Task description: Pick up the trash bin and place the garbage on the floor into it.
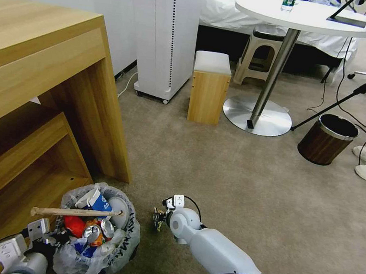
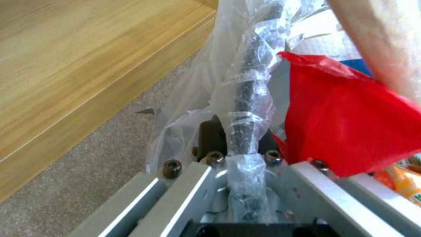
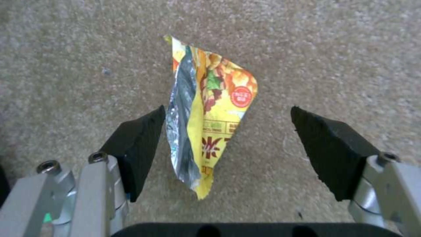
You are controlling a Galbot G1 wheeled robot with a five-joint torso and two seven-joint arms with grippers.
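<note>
R gripper (image 3: 226, 148) jaws apart, straddling yellow wrapper (image 3: 210, 115) on floor (image 3: 329, 49); long axis runs along fingers. L gripper (image 2: 239, 158) clamped on trash bin (image 1: 98, 233) rim.

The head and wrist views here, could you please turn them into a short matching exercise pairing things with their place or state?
Things:
1. trash bin
2. yellow wrapper
3. wooden stick
4. right end effector

Place or state:
A. lying across the bin's top
B. open, low over the carpet
C. rim clamped by the left end effector
D. flat on the floor between two pads

Pairs: 1-C, 2-D, 3-A, 4-B
</note>
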